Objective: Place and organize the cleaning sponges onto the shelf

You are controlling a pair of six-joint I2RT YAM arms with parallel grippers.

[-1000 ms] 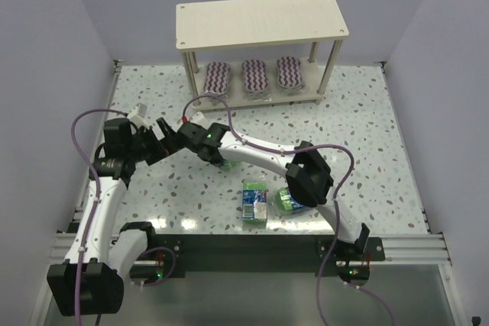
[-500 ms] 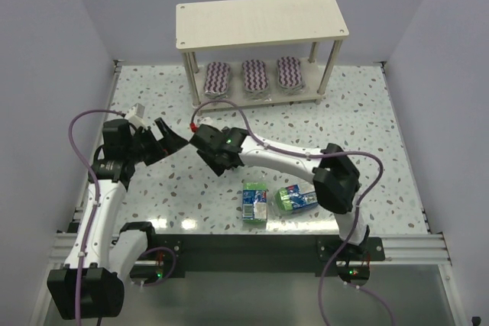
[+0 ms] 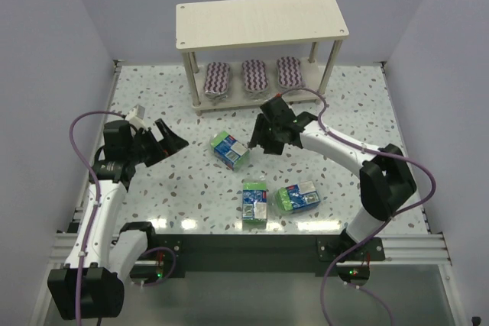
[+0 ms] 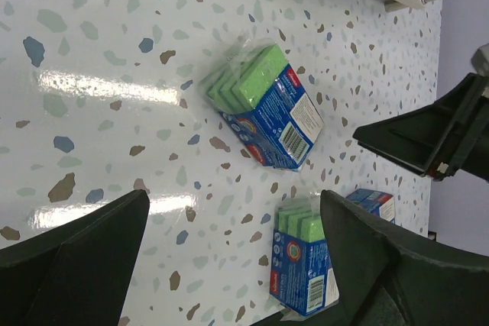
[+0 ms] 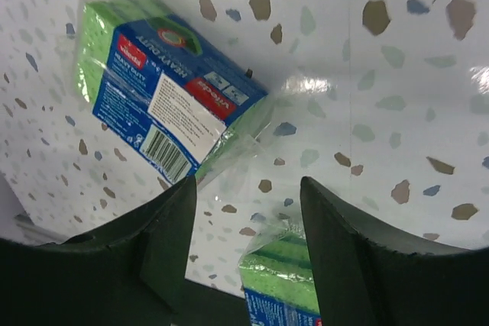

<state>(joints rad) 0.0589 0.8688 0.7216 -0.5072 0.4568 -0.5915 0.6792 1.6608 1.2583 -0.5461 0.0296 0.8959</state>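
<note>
The cream shelf (image 3: 260, 24) stands at the back. Three zigzag-striped oval sponges (image 3: 254, 75) lie in a row on its lower board. Three green-and-blue sponge packs lie on the table: one (image 3: 229, 150) (image 4: 263, 108) (image 5: 164, 108) mid-table, two (image 3: 254, 201) (image 3: 298, 196) nearer the front. My right gripper (image 3: 260, 141) (image 5: 248, 219) is open and empty, just right of the mid-table pack. My left gripper (image 3: 171, 143) (image 4: 229, 257) is wide open and empty, to that pack's left and well apart from it.
White walls close in the speckled table (image 3: 367, 112) on three sides. The shelf's front legs (image 3: 197, 85) (image 3: 330, 74) stand on the table's back part. The right arm's cable (image 3: 321, 104) loops near the shelf's right front leg.
My right gripper opened, left a sponge pack lying mid-table, and drew back to the right. The left arm stayed in place, open.
</note>
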